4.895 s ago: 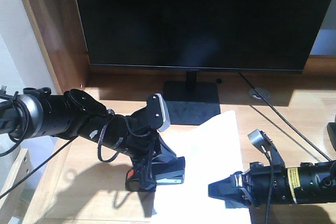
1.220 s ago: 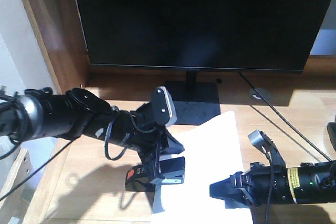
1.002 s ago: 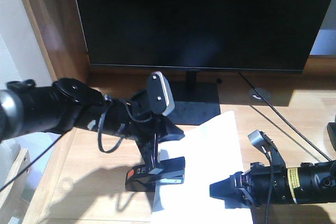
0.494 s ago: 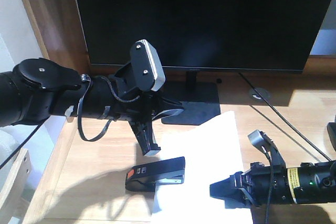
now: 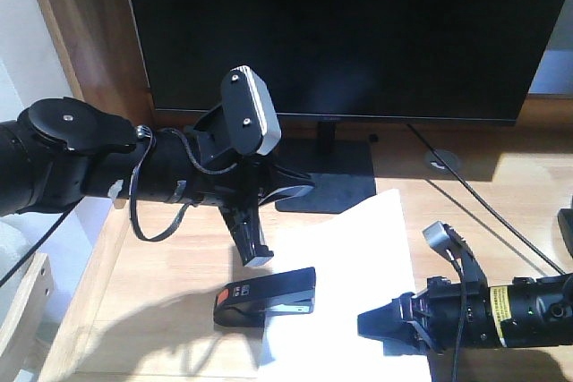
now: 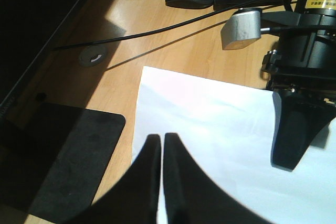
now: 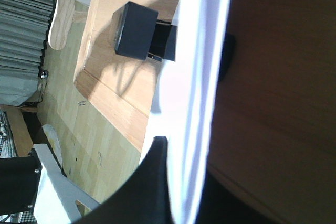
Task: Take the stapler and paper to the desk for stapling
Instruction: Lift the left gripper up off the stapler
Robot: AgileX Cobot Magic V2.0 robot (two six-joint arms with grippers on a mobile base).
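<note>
Lower middle of the front view, stapler point(image 5: 265, 298) lies lengthwise left-right, orange end left, overlapping paper point(image 5: 345, 292); left gripper point(image 5: 260, 252) hovers above it, closed and empty, right gripper point(image 5: 372, 324) pinches the paper.

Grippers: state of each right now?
Left gripper: shut, holding nothing, above the stapler.
Right gripper: shut on the paper.

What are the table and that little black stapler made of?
The desk looks like pale wood: grain and plank seams show. The stapler seems black plastic with a slight sheen, an orange-red label on top and a silvery, probably metal, strip along its side.
</note>
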